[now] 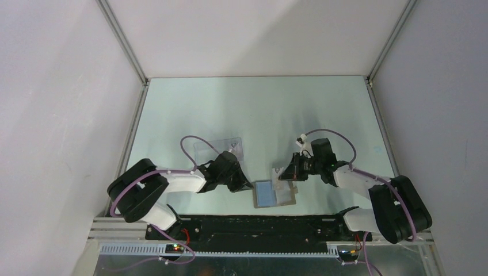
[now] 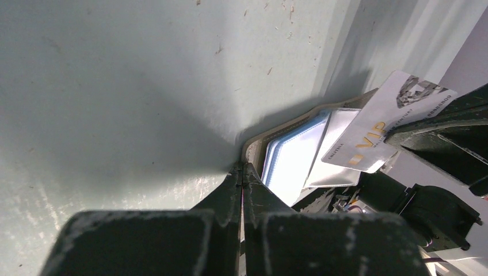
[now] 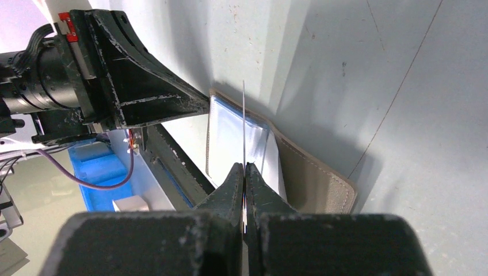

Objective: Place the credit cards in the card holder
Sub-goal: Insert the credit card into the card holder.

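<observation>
card holder [image 1: 286,197] lies open on the surface [image 1: 259,109] near the front edge, between the two arms, light blue lining up. left hand [image 1: 249,186]: fingers closed together, tips against the holder's left rim; cannot tell if the rim is pinched. right hand [image 1: 281,175]: clamped on one credit card [image 2: 380,123], pale with yellowish "vip" print, held on edge over the lining, its lower edge at the clear sleeves. clear plastic box [image 1: 216,148] sits behind the left hand.
</observation>
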Robot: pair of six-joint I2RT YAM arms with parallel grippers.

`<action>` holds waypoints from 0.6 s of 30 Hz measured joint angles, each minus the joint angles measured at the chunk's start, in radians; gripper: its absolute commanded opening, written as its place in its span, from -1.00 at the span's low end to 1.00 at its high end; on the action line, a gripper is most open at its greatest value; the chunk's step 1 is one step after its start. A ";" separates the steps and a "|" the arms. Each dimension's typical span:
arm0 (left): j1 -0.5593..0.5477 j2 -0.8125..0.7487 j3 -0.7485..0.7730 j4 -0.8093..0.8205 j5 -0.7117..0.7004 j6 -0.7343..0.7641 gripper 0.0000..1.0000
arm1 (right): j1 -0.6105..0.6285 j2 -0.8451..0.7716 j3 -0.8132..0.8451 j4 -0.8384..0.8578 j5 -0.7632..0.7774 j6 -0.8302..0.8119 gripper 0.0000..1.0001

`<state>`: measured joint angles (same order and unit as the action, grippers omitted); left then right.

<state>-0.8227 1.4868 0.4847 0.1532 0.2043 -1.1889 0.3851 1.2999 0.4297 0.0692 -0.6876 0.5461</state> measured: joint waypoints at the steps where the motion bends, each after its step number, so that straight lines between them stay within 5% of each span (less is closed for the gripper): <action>1: 0.000 0.000 0.000 0.000 0.000 0.000 -1.00 | -0.002 -0.007 0.000 -0.003 0.000 0.000 -1.00; 18: -0.006 0.006 0.002 0.006 0.001 0.000 -1.00 | -0.002 0.090 -0.012 0.042 -0.019 0.015 -1.00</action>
<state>-0.8288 1.4929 0.4870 0.1593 0.2054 -1.1889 0.3828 1.3899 0.4179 0.1112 -0.7067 0.5610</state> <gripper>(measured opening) 0.003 0.009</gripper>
